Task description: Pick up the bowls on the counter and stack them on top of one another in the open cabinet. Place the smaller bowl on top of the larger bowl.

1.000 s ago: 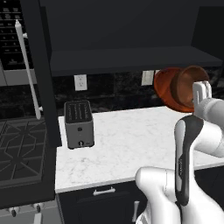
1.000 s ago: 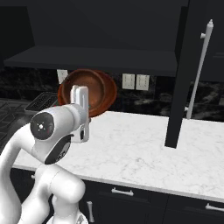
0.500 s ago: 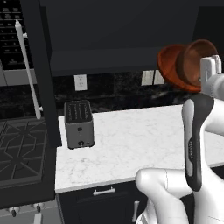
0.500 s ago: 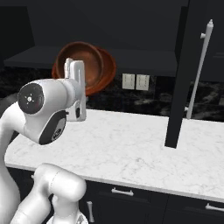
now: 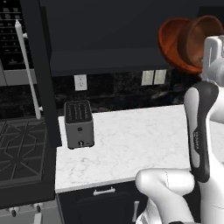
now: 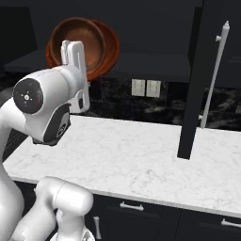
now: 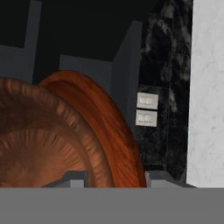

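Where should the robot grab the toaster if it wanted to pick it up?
Probably the toaster across its two broad flat sides, near the top, with the pincer coming straight down from above. It stands upright on the counter with open space around it, and its boxy body is narrow enough that way, while the slotted top offers little to pinch.

Arm reared up high, forearm near vertical, wrist topping out at cabinet level. My gripper (image 5: 205, 54) is raised with fingers clamped on the nested bowls (image 6: 87, 44), carried tipped on edge. Finger tips (image 7: 74, 178) just visible in hand view.
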{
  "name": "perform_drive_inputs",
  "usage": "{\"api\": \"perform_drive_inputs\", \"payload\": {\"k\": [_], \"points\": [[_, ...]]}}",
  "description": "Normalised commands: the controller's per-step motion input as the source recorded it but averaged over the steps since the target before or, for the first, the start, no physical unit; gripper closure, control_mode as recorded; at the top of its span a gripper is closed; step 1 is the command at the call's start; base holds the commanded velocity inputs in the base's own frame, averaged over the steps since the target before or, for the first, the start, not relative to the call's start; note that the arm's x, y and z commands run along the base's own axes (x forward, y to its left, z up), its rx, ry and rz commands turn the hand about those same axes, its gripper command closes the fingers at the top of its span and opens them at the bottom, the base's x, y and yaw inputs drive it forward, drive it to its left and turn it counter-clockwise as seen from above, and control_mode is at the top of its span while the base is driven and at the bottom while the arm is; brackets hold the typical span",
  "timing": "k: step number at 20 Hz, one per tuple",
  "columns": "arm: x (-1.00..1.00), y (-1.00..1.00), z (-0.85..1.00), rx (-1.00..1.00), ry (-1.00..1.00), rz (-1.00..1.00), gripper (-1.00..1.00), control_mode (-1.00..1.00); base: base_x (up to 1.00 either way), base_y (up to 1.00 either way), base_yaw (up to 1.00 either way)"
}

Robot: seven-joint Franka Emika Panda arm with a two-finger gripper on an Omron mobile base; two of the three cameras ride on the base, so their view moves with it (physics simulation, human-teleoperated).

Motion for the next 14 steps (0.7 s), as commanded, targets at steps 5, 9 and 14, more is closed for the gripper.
{"api": "perform_drive_inputs", "payload": {"k": [5, 9, 14], "points": [[0.58, 0.15, 0.12, 0.00, -0.03, 0.00, 1.00, -1.00, 0.00, 0.00, 0.00], [0.84, 0.11, 0.00, 0.00, 0.11, 0.00, 1.00, -1.00, 0.00, 0.00, 0.00], [0.62, 0.00, -0.06, 0.00, 0.13, 0.02, 1.00, -1.00, 0.00, 0.00, 0.00]]}}
